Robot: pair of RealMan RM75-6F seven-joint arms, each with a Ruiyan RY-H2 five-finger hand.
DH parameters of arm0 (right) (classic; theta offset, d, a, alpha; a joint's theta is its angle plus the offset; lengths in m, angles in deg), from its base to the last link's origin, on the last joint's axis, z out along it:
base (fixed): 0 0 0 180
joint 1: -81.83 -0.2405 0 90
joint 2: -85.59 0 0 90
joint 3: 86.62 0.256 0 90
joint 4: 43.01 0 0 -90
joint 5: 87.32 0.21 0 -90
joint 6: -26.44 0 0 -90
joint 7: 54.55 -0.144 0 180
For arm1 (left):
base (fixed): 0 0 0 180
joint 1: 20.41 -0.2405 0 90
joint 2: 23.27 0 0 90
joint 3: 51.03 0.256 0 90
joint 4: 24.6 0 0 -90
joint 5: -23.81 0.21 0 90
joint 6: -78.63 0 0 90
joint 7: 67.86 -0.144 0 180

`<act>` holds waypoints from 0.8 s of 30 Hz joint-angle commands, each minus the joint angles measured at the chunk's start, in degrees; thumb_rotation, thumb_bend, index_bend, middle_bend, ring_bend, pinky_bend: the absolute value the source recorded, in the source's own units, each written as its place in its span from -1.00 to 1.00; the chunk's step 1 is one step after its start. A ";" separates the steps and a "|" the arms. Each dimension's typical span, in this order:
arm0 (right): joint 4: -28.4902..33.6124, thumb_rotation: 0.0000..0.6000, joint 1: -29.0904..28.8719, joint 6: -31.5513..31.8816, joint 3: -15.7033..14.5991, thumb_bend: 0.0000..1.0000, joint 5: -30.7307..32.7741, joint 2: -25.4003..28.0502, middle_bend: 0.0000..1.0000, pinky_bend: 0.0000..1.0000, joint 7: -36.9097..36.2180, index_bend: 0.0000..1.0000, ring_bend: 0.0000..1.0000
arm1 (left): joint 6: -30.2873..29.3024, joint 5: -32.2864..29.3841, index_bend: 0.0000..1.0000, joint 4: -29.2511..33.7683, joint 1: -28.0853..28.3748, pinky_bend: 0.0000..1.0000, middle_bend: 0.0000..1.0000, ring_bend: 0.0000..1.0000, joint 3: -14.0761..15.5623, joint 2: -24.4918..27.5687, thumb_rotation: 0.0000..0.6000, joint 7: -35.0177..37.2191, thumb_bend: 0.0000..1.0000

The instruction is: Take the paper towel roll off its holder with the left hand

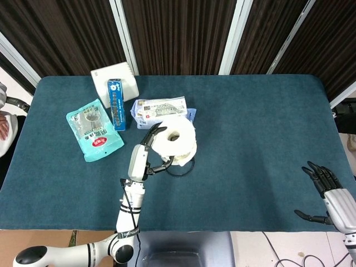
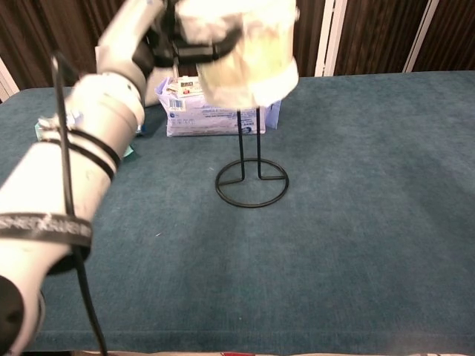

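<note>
One paper towel roll (image 2: 241,52) gripped in left hand (image 2: 174,37), fingers wrapped around its side, raised high on the rod with bare rod showing below it; whether clear of the rod top can't be told, since chest view crops there and head view has the roll covering it. One black wire holder (image 2: 251,182) standing on the blue surface (image 2: 371,222), ring base bare. Right hand (image 1: 325,192) empty, fingers spread, at the near right edge, partly cut off by frame. Behind the holder: one wipes pack (image 1: 161,109), one teal pouch (image 1: 93,129), one blue box (image 1: 116,103) upright against one white box (image 1: 114,80). Label text too small to read. Left arm fills the chest view's left side, hiding pouch and boxes there.
</note>
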 commanded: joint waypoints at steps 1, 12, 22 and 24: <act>-0.09 1.00 -0.10 -0.43 -0.27 -0.85 -0.25 0.14 -1.00 -1.00 0.65 -1.00 -1.00 | -1.60 1.28 0.68 10.38 1.55 0.87 0.50 0.79 -5.16 5.40 1.00 -6.51 0.56; 0.29 1.00 0.02 -0.27 -0.71 -0.84 -1.08 -0.04 -1.00 -1.00 2.68 -1.00 -1.00 | -2.49 -2.78 0.67 20.01 -2.89 0.87 0.50 0.79 -11.18 19.26 1.00 -9.95 0.56; 0.78 1.00 0.02 -0.57 -1.08 -0.84 -1.60 -0.58 -1.00 -1.00 4.11 -1.00 -1.00 | -2.75 3.86 0.67 9.10 -14.72 0.86 0.49 0.77 4.55 28.93 1.00 10.39 0.55; 1.00 1.00 0.07 -0.49 -1.15 -0.84 -1.74 -0.65 -1.00 -1.00 4.53 -1.00 -1.00 | -4.00 6.28 0.67 5.71 -15.86 0.85 0.49 0.77 8.15 27.77 1.00 14.03 0.55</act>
